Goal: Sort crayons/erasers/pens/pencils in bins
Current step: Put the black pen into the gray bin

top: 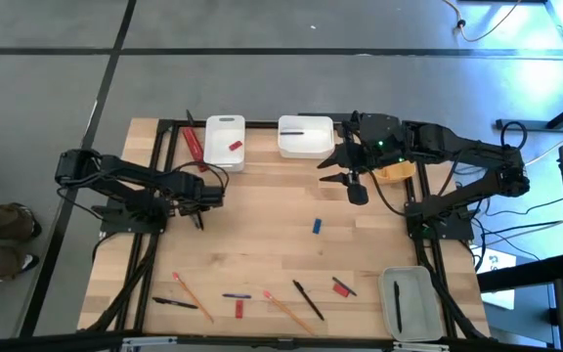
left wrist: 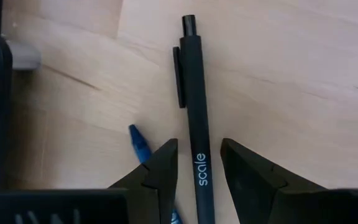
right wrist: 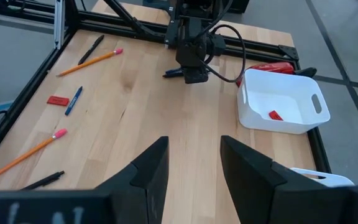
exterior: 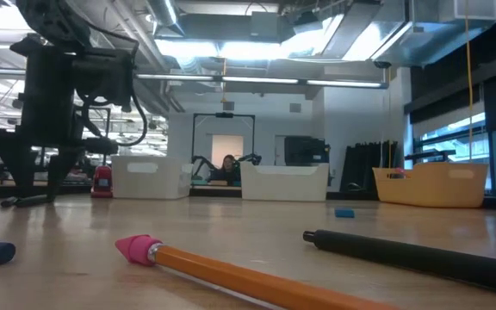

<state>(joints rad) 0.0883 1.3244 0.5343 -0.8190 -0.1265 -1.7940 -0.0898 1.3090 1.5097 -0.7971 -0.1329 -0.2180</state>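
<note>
Though a red piece lay in the narrow white bin [top: 225,141] and a pen in the grey bin [top: 411,301], most pens and pencils [top: 192,297] littered the bench [top: 262,215] well away; left end effector [left wrist: 199,163] open astride a black pen [left wrist: 194,115], right end effector [right wrist: 194,157] open, empty.

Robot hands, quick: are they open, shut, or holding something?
Left gripper: jaws open, one on each side of a black pen lying on the table, not clamped.
Right gripper: jaws open, holding nothing.
</note>
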